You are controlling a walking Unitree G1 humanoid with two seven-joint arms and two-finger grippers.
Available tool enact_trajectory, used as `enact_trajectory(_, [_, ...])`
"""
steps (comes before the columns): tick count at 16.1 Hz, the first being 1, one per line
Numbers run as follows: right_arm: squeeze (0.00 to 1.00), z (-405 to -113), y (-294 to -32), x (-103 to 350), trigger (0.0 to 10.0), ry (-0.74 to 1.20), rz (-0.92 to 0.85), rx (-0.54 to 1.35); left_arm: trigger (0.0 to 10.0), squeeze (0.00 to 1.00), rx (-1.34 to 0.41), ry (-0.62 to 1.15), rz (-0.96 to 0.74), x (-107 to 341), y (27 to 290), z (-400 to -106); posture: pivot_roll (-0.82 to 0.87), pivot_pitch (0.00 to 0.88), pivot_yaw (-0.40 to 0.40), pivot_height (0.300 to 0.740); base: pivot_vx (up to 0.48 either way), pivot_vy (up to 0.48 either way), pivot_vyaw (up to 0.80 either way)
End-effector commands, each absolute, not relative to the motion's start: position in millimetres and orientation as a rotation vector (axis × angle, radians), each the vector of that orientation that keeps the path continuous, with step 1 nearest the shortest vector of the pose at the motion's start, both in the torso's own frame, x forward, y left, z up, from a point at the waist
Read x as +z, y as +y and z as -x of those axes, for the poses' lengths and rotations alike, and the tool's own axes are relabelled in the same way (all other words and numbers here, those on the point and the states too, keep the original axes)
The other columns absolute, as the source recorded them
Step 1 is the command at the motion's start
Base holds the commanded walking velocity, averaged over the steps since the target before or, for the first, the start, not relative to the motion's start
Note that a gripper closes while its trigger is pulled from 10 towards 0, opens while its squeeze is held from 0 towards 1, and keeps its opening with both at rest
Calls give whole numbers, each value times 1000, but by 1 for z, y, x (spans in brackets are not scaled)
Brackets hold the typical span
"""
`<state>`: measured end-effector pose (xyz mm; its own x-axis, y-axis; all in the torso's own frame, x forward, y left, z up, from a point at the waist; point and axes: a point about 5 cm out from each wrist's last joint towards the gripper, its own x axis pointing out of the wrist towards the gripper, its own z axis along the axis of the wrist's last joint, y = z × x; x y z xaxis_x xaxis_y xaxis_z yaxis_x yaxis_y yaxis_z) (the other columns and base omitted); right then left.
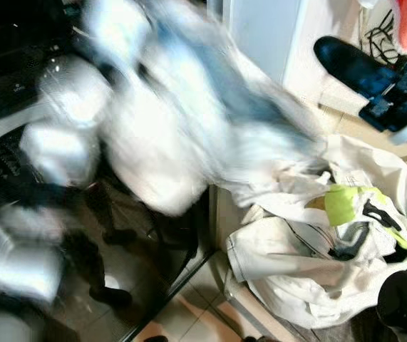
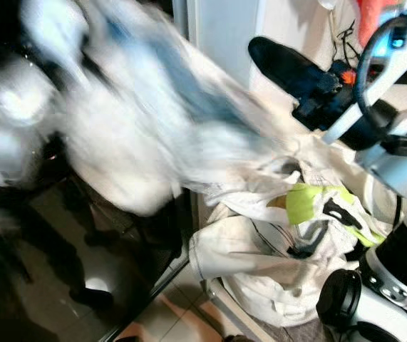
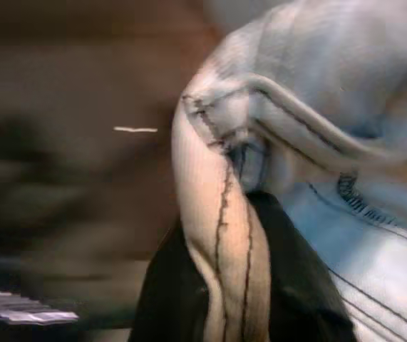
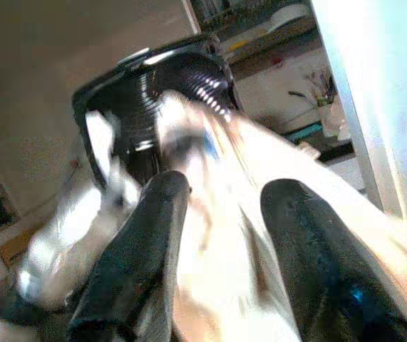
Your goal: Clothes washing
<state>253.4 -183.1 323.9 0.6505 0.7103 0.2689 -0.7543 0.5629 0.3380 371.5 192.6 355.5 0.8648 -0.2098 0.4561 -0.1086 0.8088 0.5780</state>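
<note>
A large white and pale-blue garment (image 1: 174, 128) hangs in the air, smeared by motion, over the washing machine (image 1: 3, 92) on the left. Its lower end trails into a pile of white clothes (image 1: 317, 263) on the right. In the left wrist view my left gripper (image 3: 228, 235) is shut on a stitched fold of this garment (image 3: 317, 142). My blurred silver left arm (image 1: 68, 92) reaches up beside the cloth. My right gripper (image 2: 289, 64) is raised above the pile, and its black fingers (image 4: 153, 235) stand apart.
The washer's dark glossy front (image 1: 82, 285) reflects the room at lower left. A lime-green piece (image 1: 342, 203) with a black strap lies in the pile. A white wall panel (image 1: 267, 35) rises behind, and tiled floor (image 1: 189, 313) shows below.
</note>
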Motion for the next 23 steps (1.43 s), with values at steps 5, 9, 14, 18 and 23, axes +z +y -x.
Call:
enact_trajectory(5, [0, -255, -153, 305, 10000, -18, -224, 825, 0, 0, 571, -725, -1119, 438, 244, -355, -39, 0, 94, 740, 0, 0, 0])
enact_trajectory(9, [0, -255, -127, 278, 10000, 29, -136, 815, 10000, 0, 496, -309, -1310, 343, 261, -398, -34, 0, 98, 740, 0, 0, 0])
enact_trajectory(14, [0, -252, -114, 263, 10000, 67, -86, 845, 10000, 1000, 289, -21, -1111, 274, 263, -407, -44, 0, 97, 740, 0, 0, 0])
enact_trajectory(18, [0, -245, -112, 252, 10000, 134, -40, 914, 10000, 1000, 203, -73, -1033, 291, 250, -412, -44, 0, 95, 740, 0, 0, 0])
enact_trajectory(23, [0, -256, -115, 248, 10000, 124, -41, 815, 10000, 1000, 323, -250, -1066, 326, 243, -412, -51, 0, 109, 740, 0, 0, 0])
